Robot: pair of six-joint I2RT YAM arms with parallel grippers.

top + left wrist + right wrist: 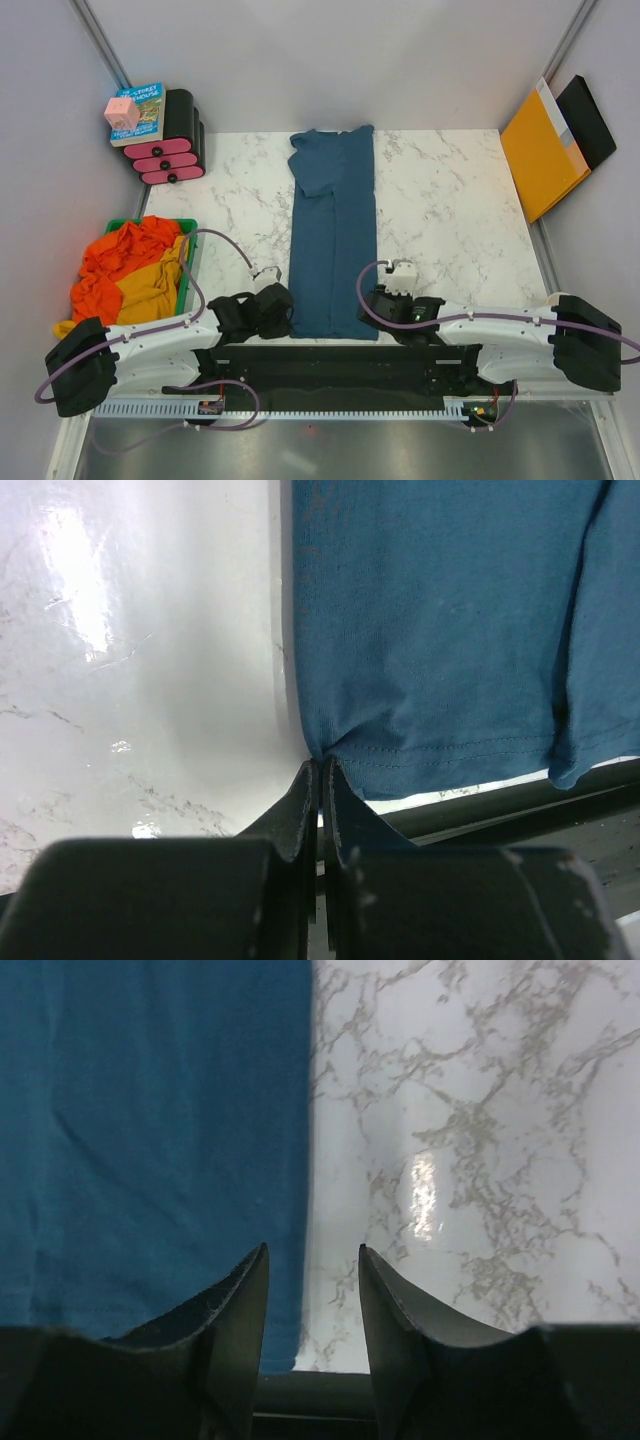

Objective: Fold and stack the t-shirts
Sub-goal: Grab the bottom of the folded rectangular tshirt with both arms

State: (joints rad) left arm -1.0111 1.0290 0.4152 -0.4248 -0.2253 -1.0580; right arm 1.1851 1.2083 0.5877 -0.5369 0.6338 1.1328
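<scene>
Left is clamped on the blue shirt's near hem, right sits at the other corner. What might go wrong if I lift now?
1. The left gripper holds only the very corner of the teal shirt, right at its fingertips, so the cloth may slip out on the lift.
2. The right gripper stands open astride the shirt's right edge and grips nothing. Lifting now would likely raise one corner only and skew the fold.

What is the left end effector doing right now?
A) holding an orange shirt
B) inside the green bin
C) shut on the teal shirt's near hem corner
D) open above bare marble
C: the left wrist view shows the left end effector shut, with the hem corner of the teal t-shirt puckered between its tips.
</scene>
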